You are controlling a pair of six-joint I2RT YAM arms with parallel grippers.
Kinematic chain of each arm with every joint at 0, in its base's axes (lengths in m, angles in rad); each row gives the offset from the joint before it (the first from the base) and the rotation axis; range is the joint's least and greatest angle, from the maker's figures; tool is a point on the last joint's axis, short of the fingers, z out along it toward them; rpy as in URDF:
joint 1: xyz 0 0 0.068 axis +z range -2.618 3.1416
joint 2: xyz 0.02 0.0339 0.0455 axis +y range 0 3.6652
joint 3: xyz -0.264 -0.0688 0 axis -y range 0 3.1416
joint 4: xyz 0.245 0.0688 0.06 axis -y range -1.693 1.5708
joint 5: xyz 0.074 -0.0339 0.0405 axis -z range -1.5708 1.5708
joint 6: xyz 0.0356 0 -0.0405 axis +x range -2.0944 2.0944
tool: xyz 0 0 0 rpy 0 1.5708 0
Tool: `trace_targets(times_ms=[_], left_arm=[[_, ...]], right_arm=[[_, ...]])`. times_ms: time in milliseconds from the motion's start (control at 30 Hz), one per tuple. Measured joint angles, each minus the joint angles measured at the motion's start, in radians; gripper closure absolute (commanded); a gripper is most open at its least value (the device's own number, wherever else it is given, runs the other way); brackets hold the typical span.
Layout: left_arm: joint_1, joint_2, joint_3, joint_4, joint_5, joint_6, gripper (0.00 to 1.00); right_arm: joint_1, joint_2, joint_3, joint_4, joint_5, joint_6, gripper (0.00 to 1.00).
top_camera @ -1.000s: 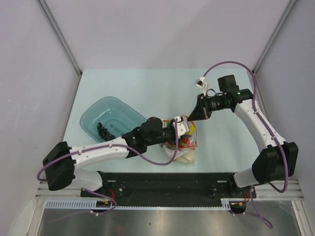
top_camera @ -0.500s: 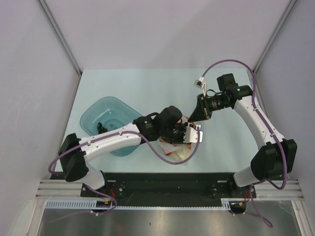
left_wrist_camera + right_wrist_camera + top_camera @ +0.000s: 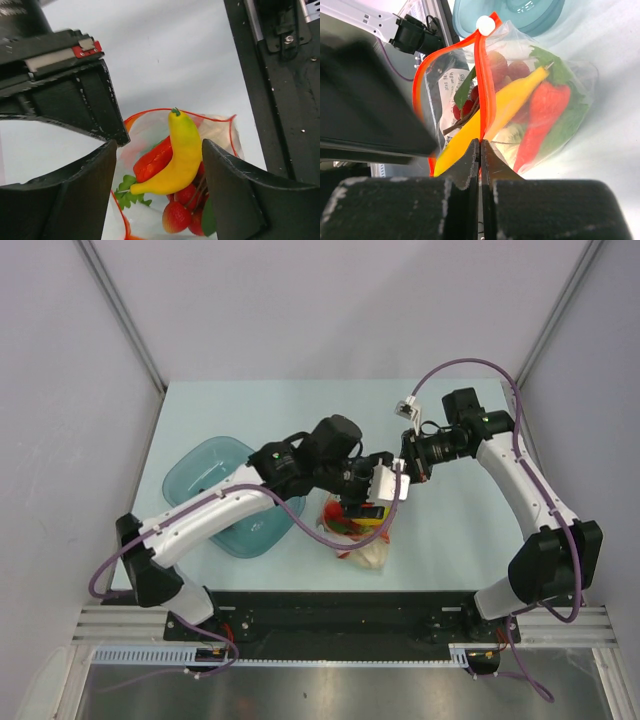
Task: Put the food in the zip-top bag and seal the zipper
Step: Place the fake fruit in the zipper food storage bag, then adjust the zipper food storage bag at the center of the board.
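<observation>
Far left on the table [image 3: 460, 530], a teal bowl [image 3: 205, 475] w/ the left arm [image 3: 215, 515] passing over its middle. The arm reaches right to the middle, where the left gripper [image 3: 158, 144] hangs over the mouth of the bag [image 3: 352, 540]. Its fingers [image 3: 75, 195] stand wide apart & hold nothing. In the wrist cam the gap btwn them frames the bag's contents, beyond the tips. Can't tell if either finger brushes the plastic. The bag sits mid-table, just right of the bowl, near the front edge, mouth open & facing up toward the left gripper. Inside are a banana [image 3: 179, 155] lying slantwise w/ its green-tipped stem end up at the rim, a pepper [image 3: 154, 161] beside it on the left w/ green leaves at its low end, and berries [image 3: 176, 216] lower down. In the top view a pale cabbage [image 3: 372, 557] shows at the bag's near end. The zipper strip [image 3: 485, 90] is unsealed: its 2 sides part into a loop around the mouth, w/ a small white slider [image 3: 485, 24] at the end where they meet. Right of the bag, touching its far-right corner, is the right gripper [image 3: 480, 142]. Its fingers [image 3: 465, 165] are pressed fully together, pinching the zipper strip btwn the tips, so that corner of the mouth is held up. The banana lies right behind the pinched strip in that cam.
</observation>
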Motion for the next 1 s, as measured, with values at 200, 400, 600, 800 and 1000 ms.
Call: trace_targets(times_ms=[200,400,600,800,1000], left_arm=[[0.019,-0.065,0.035,-0.131,0.083,0.053,0.39],[0.007,-0.073,-0.009,-0.22,0.121,0.085,0.38],[-0.044,-0.068,-0.104,-0.207,0.087,0.087,0.75],[-0.05,0.013,-0.111,-0.199,0.032,0.077,1.0],[-0.049,-0.005,-0.118,-0.09,0.055,-0.03,1.0]], right_arm=[[-0.002,0.01,0.003,-0.006,0.0,-0.005,1.0],[-0.002,0.02,0.006,-0.004,-0.001,-0.002,1.0],[-0.002,0.022,0.008,-0.003,0.0,0.005,1.0],[0.016,0.021,0.01,0.003,0.0,0.006,1.0],[0.055,0.021,0.013,0.028,0.039,0.048,0.51]])
